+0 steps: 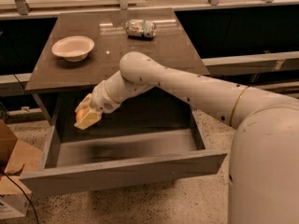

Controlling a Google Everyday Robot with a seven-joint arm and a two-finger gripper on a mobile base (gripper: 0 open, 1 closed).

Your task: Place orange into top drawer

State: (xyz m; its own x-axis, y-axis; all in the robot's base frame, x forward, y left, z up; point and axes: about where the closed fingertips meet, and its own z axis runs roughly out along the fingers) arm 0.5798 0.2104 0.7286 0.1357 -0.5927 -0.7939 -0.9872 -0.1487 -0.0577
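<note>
Showing the gripper (87, 118) hanging over the left end of the open top drawer (126, 169), just below the near edge of the table (154, 55). Its jaws are pinched on the orange (81, 113), of which only a sliver of colour shows at the left side. The drawer floor lies directly beneath the held fruit, with the left wall close by and the front panel nearer the viewer. Release therefore appears to need only a descent or an opening. On the table, far from the gripper, rest a bowl (73, 47) and a can (140, 28).
</note>
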